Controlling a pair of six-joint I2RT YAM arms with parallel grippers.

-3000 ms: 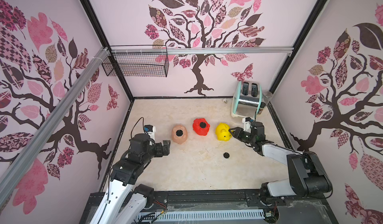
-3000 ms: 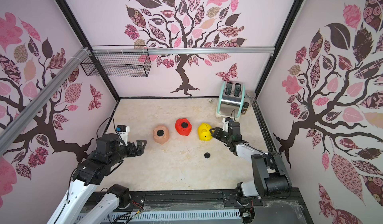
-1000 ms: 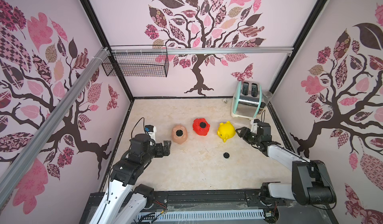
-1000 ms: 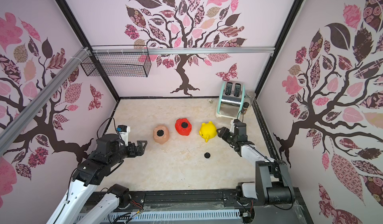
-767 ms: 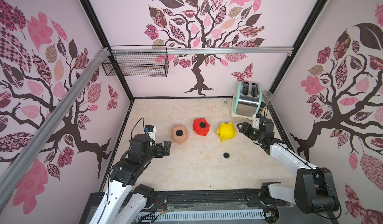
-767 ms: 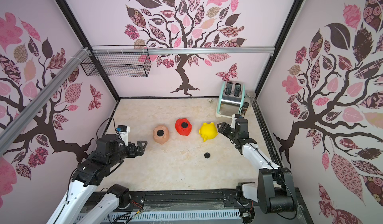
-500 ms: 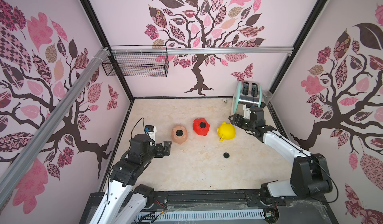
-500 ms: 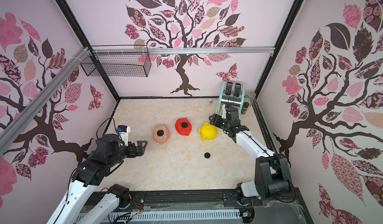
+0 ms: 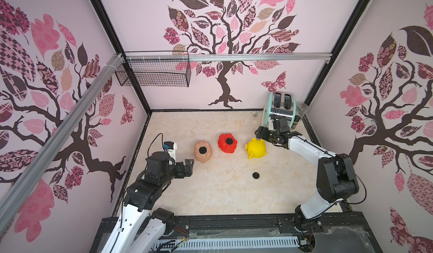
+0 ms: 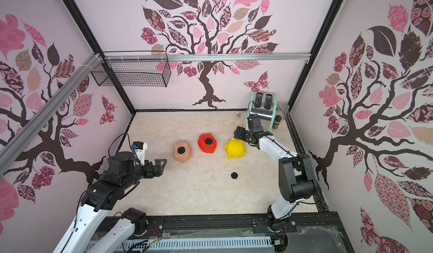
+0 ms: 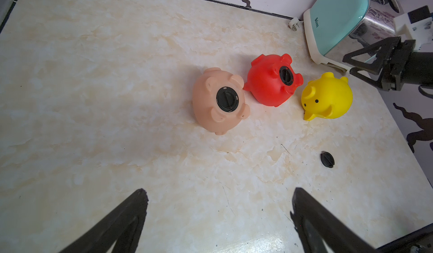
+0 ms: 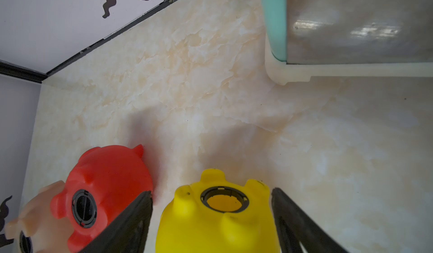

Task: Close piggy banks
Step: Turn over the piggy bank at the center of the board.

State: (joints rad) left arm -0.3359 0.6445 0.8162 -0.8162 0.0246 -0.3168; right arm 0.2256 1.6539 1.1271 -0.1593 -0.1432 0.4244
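Pink pig (image 9: 202, 151), red pig (image 9: 227, 143), yellow pig (image 9: 256, 148) line the table (image 9: 210, 193); only yellow's belly hole (image 12: 225, 202) gapes. Right gripper (image 11: 348, 65) hovers above and behind it, jaws wide, seemingly not touching; left gripper (image 11: 219, 191) hangs wide. A squeeze could shoot the glossy pig away.

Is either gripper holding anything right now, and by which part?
Nothing is held. The left gripper is open and empty. The right gripper hovers above and behind the yellow piggy bank, jaws open, not clamping.
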